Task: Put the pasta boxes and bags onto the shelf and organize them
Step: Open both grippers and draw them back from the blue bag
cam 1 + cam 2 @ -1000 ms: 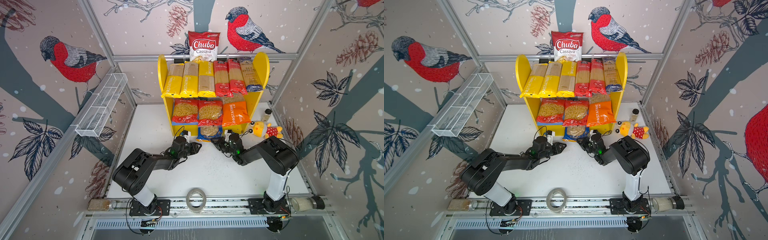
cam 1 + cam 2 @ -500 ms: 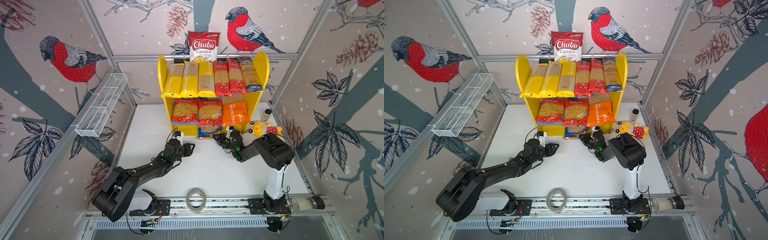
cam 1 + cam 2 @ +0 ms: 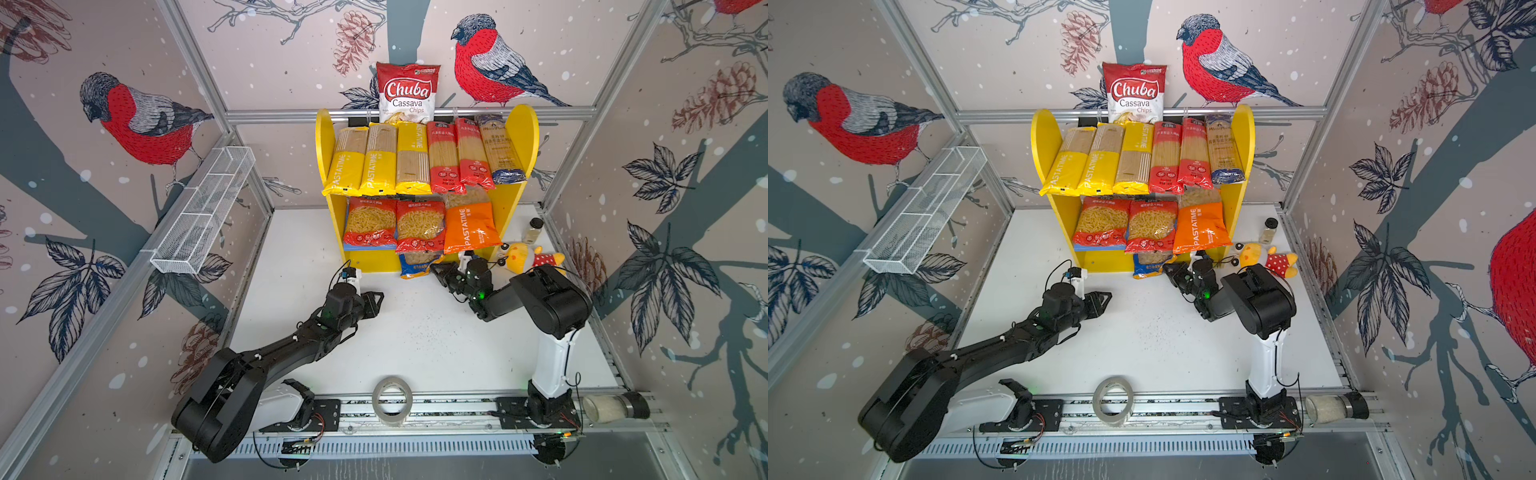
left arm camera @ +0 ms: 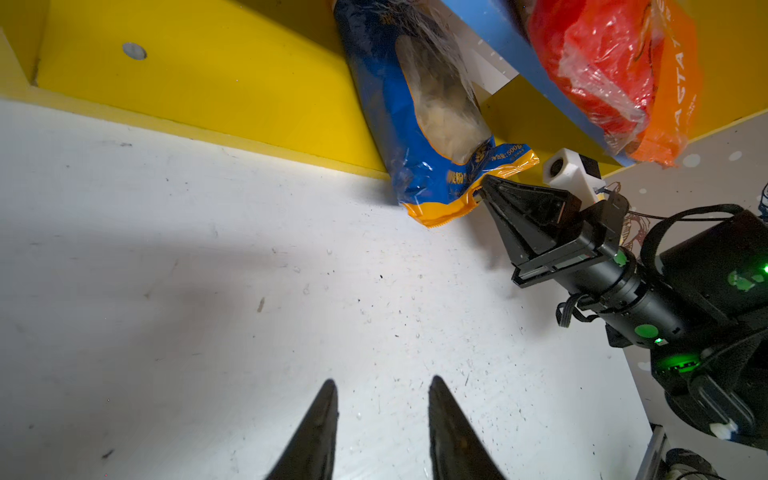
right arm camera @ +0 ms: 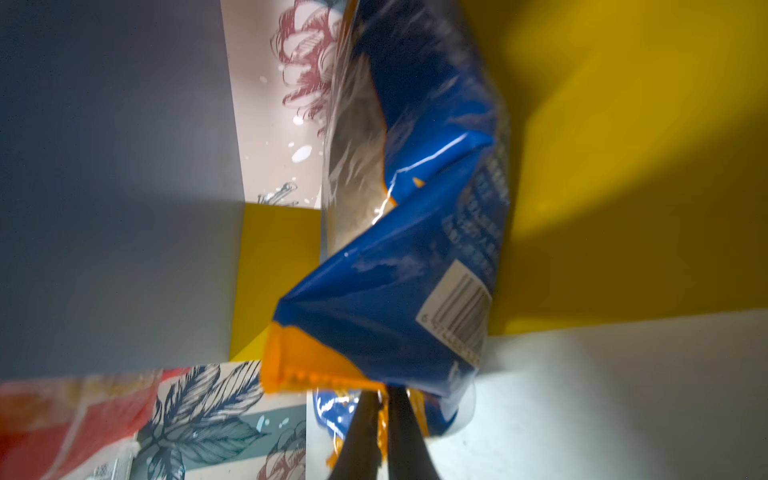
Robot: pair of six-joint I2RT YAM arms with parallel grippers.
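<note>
- shelf (image 3: pixel 524 137): stands at the rear of the white table (image 3: pixel 415 345), close to the back wall.
- upper tier: six long packs (image 3: pixel 411 160) lie side by side: three yellow, two red, one navy. their front ends overhang the edge.
- lower tier: two red bags (image 3: pixel 370 222) and one orange bag (image 3: pixel 469 226) lean side by side on the blue board.
- blue bag (image 3: pixel 415 266): sits under the blue board, beneath the lower tier. its orange-edged end pokes out onto the table in front of the shelf.
- right gripper (image 5: pixel 384 395): jaws are pinched together on the orange seam of the blue bag. in both top views it sits low, just in front of the shelf, on the right of the bag.
- left gripper (image 4: pixel 380 380): jaws stand a narrow gap apart with nothing between them. it is held over bare table, apart from the blue bag and to its left.
- chips bag (image 3: pixel 407 93): stands upright behind the top of the shelf.
- soft toy (image 3: pixel 523 257): lies on the table just right of the shelf.
</note>
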